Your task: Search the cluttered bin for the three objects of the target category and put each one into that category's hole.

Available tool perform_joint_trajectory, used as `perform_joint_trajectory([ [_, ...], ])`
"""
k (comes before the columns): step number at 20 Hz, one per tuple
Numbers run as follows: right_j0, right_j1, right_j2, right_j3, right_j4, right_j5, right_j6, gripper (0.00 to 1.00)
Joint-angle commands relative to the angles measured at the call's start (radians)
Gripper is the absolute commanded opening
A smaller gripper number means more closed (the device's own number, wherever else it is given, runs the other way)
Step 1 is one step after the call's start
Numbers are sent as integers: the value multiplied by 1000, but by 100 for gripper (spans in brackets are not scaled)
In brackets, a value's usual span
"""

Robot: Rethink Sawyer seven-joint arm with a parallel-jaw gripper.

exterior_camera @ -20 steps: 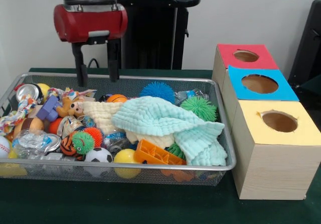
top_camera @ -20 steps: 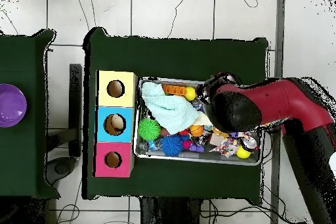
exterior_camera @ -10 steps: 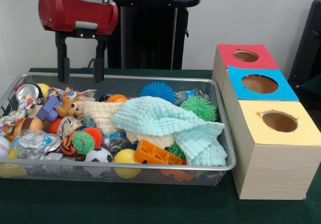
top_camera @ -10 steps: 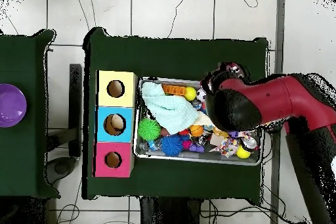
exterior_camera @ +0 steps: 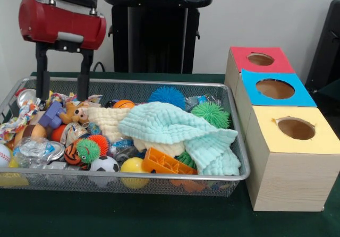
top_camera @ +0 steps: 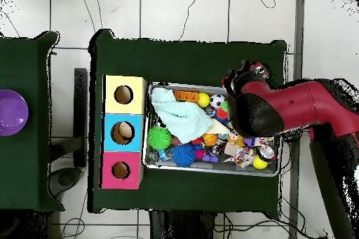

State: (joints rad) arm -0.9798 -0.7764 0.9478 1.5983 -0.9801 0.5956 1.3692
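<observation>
The wire bin (exterior_camera: 234, 136) of toys is seen at lower left of the front view, a mint cloth (exterior_camera: 175, 128) draped over its middle. At upper left the gripper (exterior_camera: 61, 96) hangs spread wide, nothing held. Three holed boxes (exterior_camera: 287, 141) are lined up at right.

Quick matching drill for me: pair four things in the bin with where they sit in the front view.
Things:
1. soccer ball
2. blue spiky ball
3. mint cloth
4. crushed can

Places:
A. far left corner
B. draped across the middle
C. against the near wall
D. by the far wall, centre

Pairs: 1-C, 2-D, 3-B, 4-A
</observation>
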Motion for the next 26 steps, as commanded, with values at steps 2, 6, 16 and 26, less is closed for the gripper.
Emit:
perform_joint_trajectory([
  [2,33,85,-132,-47,-101,-40,-41,100],
  [6,42,126,-156,-60,-105,-31,-62,100],
  [16,60,183,-210,-75,-102,17,-100,100],
  [26,64,215,-228,-96,-111,13,-144,100],
])
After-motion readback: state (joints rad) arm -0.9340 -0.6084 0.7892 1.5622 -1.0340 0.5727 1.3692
